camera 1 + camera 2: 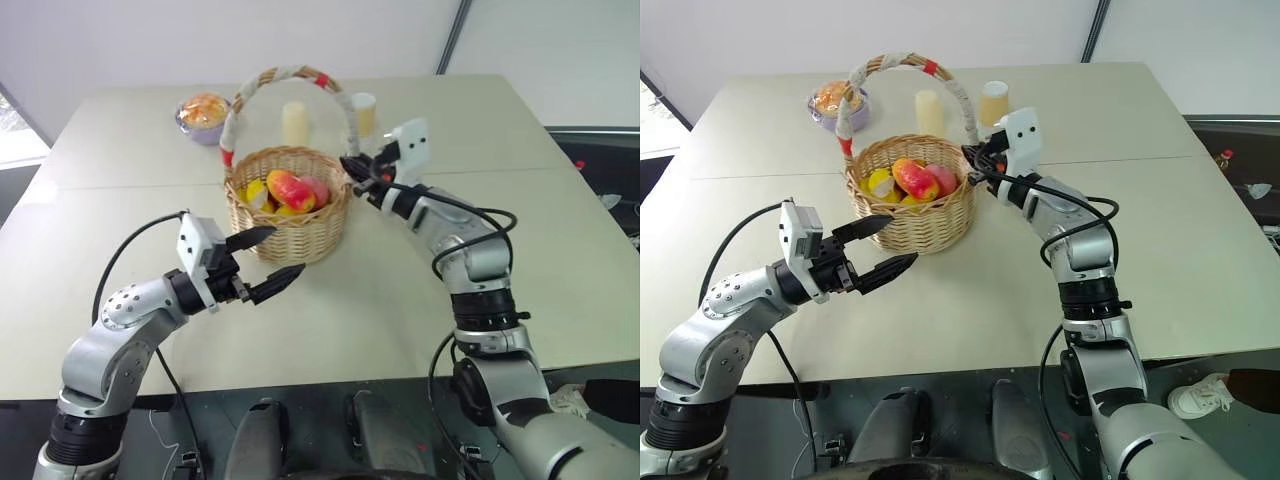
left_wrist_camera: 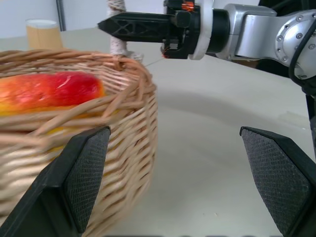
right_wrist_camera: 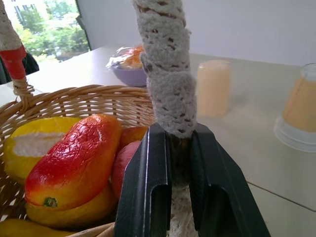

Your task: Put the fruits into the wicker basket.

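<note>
Clamping its two black fingers on the white-wrapped handle (image 3: 168,94) where it meets the rim, the right gripper (image 1: 352,167) grasps the wicker basket (image 1: 290,215) on the pale table (image 1: 560,250). Inside the basket lie the fruits: the red-and-yellow mango (image 1: 290,189) on top, the pink peach (image 1: 317,190) just beside it toward the held side, and the yellow banana (image 3: 29,148) against the left wall beneath the mango. The left gripper (image 1: 263,262) hovers level at the near side of the basket, its fingers (image 2: 86,173) spread wide and released, one tip just beside the woven wall, holding nothing. Behind the basket stand two pale yellow cylinders (image 1: 294,123) and, toward the robot's left, a small purple bowl (image 1: 203,115) with an orange top, all apart from the basket.
</note>
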